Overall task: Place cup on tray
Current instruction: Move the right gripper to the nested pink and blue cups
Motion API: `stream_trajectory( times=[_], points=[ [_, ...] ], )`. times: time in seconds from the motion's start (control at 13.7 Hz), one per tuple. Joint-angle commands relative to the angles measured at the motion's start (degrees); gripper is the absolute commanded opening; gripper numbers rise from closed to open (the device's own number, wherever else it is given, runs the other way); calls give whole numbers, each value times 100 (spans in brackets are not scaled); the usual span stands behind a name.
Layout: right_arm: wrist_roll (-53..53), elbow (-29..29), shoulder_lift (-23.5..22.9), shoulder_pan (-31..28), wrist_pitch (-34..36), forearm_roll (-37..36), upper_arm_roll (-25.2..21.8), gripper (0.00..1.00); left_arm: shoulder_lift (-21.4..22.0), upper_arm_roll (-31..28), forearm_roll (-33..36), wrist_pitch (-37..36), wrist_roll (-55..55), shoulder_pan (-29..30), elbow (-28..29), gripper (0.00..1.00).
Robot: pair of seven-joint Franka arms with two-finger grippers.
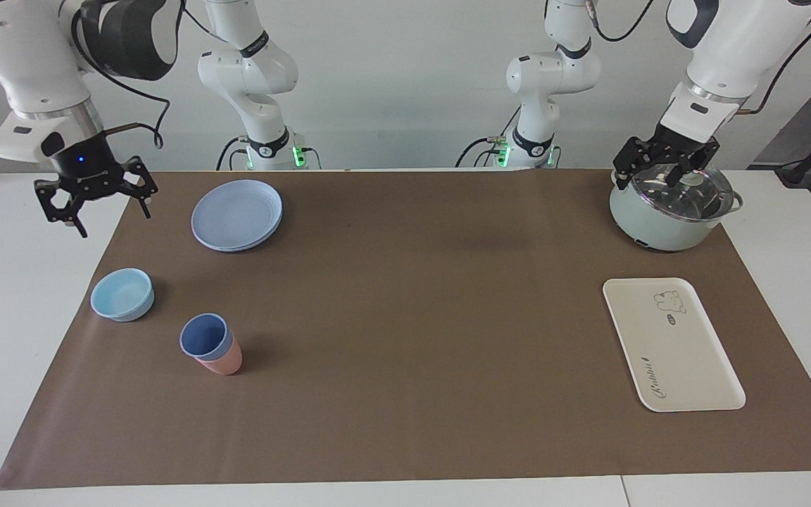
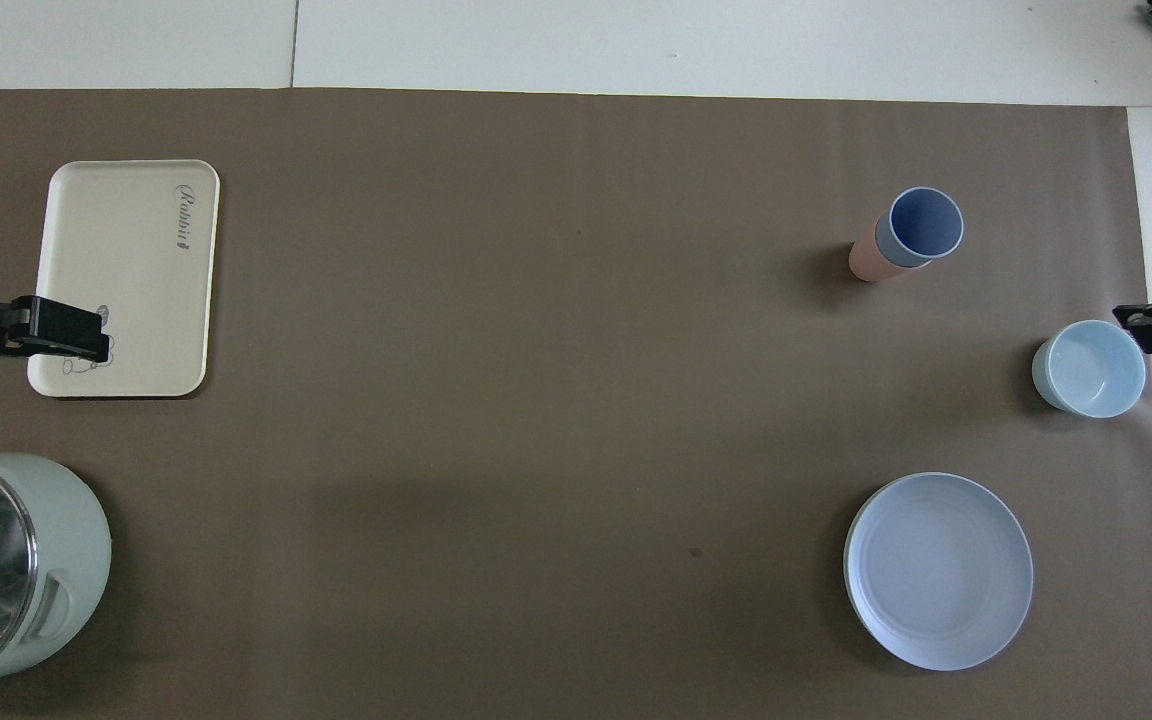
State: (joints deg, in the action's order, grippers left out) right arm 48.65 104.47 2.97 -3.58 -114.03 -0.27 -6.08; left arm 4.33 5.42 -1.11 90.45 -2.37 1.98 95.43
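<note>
Cup (image 1: 203,336) nested in pink tumbler (image 1: 224,361), apart from both grippers' fingers.

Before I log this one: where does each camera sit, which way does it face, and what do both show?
Facing view: high across the table, looking at the robots; both arms show in part, right gripper over the table edge, left gripper over the pot.
Overhead view: high above the robots' end, looking steeply down; only gripper parts show.
Shared, half a turn apart: cup nested in the pink cup, tray, bowl, plate.
</note>
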Motion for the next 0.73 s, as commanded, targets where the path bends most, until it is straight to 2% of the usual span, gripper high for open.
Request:
stream_trajectory(
  times=[0.0, 0.29, 0.66],
  points=[
    [1649, 231, -321, -378, -566, 1101, 45, 100, 164, 3, 76, -1, 35, 30, 169, 100],
    [3498, 223, -1130, -897, -665, 2967, 45, 100, 164, 3, 76, -1, 35, 30, 169, 100],
    [4582, 170, -2036, -1127, -542, 4630, 54, 100, 164, 3, 76, -1, 35, 30, 169, 100]
  ],
)
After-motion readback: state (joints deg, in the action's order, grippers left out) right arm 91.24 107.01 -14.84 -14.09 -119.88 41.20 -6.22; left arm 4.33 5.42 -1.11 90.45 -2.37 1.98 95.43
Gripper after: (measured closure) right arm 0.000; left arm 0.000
